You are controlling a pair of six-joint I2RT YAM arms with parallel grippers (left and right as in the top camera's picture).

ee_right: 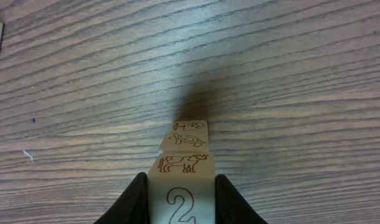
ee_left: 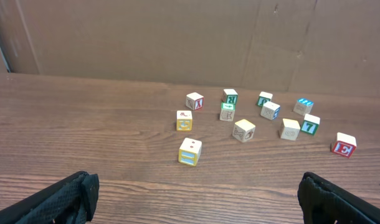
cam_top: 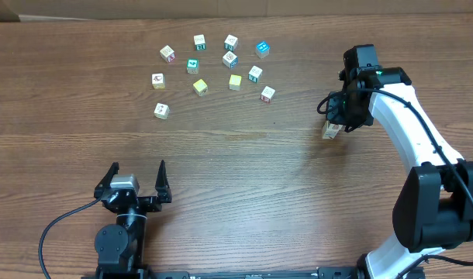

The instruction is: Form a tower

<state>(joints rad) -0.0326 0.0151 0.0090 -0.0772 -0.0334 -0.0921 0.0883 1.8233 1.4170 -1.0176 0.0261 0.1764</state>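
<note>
Near twelve loose cubes (cam_top: 229, 59), right pincer (ee_right: 180, 182) clamps three-cube tower (ee_right: 186, 140).

table (cam_top: 236, 178): brown wood grain (running sideways) | backdrop (ee_left: 146, 37): plain cardboard panels | light: even

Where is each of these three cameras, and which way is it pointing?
Overhead: above the table, looking down; the left gripper and right gripper show.
Left wrist: low, facing the loose cubes; its fingertips show.
Right wrist: looking down the tower between its fingers.
Shared: overhead and left wrist both see the loose cubes.
</note>
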